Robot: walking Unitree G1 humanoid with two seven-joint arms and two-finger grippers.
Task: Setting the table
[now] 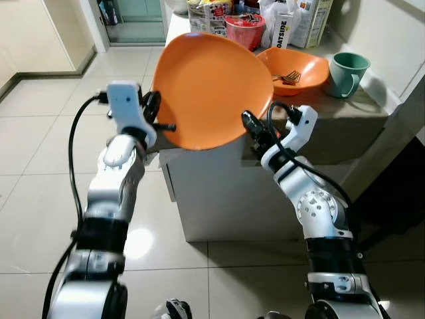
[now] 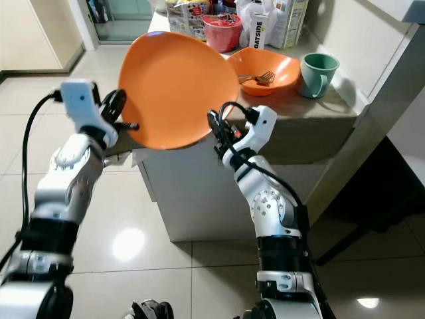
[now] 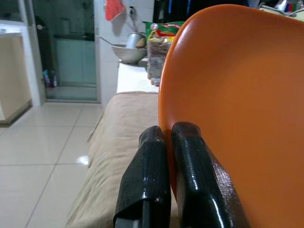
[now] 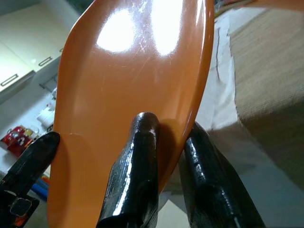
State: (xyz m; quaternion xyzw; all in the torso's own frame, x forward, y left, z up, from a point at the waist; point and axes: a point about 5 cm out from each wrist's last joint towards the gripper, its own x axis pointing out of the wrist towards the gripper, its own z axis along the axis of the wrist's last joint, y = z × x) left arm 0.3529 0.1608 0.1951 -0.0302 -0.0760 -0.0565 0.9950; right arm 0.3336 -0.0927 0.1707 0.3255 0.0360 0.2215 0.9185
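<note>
Plainly, a large orange plate (image 1: 209,90) was held up between the two arms, tilted steeply with its hollow face turned toward the head camera, above the near edge of a cloth-covered table (image 1: 345,133). The left gripper (image 1: 163,125) was clamped on the plate's rim at the robot's left side; in the left wrist view its fingers (image 3: 190,180) were seen closed across the rim, one on each face. The right gripper (image 1: 251,126) was clamped on the lower rim at the robot's right side, and in the right wrist view one finger (image 4: 137,166) was pressed against the inner face while the other lay behind the edge.

The plate's broad face was stood nearly upright rather than flat, so the coming move was judged to turn on this tilt: the plate would have to be levelled and carried forward over the table, which lay ahead of and below both grippers. Neither arm was clearly nearer.

Farther back on the table a second orange bowl (image 1: 302,72) with a fork (image 1: 287,78) in it was seen, just beside a green mug (image 1: 346,72), with food packages (image 1: 292,23) behind.
</note>
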